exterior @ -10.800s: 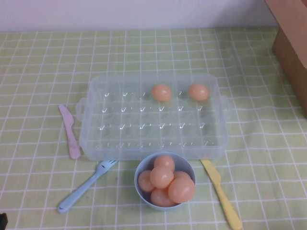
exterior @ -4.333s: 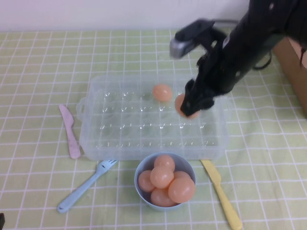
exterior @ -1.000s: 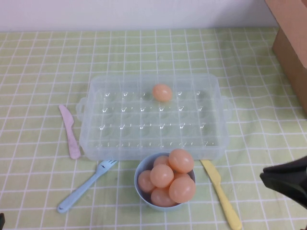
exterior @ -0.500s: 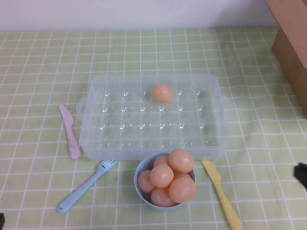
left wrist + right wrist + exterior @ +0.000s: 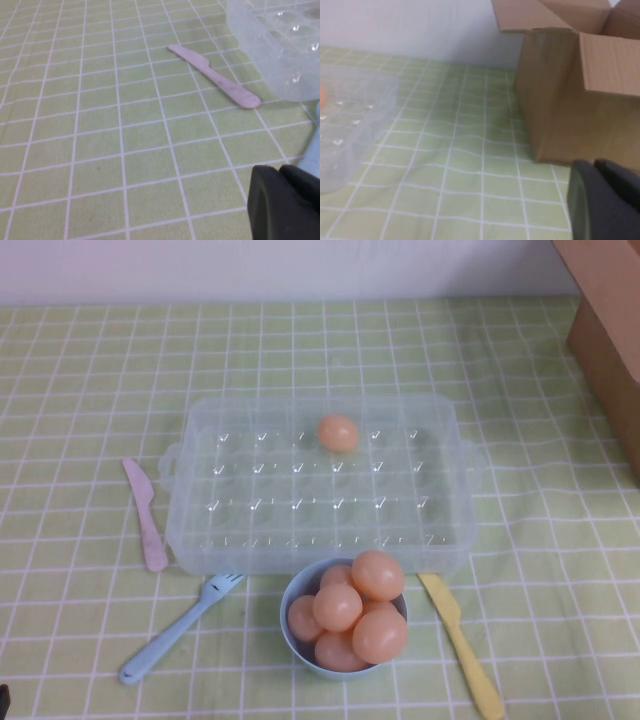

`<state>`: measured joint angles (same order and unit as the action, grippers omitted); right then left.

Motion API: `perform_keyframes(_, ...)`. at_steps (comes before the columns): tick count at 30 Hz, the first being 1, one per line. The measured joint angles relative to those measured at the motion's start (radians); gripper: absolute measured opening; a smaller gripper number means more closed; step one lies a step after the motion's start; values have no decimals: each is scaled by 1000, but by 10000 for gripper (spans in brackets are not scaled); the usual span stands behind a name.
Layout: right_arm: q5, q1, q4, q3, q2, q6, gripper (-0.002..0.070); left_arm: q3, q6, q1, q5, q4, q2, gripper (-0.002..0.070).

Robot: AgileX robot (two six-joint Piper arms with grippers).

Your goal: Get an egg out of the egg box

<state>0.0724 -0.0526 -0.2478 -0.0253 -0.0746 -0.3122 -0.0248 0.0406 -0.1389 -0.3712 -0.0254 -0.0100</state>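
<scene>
Green checked tablecloth [image 5: 90, 360] covers the table; cardboard box [image 5: 610, 330] at far right edge, also seen open-flapped in right wrist view [image 5: 570, 80]; egg box [image 5: 318, 485] sits mid-table, clear plastic, shallow, rectangular, rows of small cells, tab handles on both short sides; one egg [image 5: 338, 433] left in it, back row, slightly right of centre, smooth peach-orange, sitting in a cell; all other cells visible look bare. Light-blue bowl [image 5: 296, 640] just in front of the box's near edge, heaped with matching eggs, the top one [image 5: 377, 575] resting above the rim. Yellow knife [image 5: 460, 645] right of the bowl, blue fork [image 5: 180, 628] left of it, pink knife [image 5: 146, 514] beside the box's left side, lying flat. Left gripper [image 5: 285, 205] low over the cloth near the pink knife [image 5: 215, 77] and box corner; right gripper [image 5: 602, 200] near the cardboard box; only a dark corner of each shows, so cannot tell whether either claw is spread or pressed together; only the left one is in the high view, at its bottom-left edge.
</scene>
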Motion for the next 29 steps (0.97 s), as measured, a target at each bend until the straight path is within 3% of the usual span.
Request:
perform_keyframes(8,326,77,-101,0,82,0,-17,0,0,0,0,0,0,-5)
perform_keyframes(29,349,85,-120,0,82,0,-17,0,0,0,0,0,0,-5)
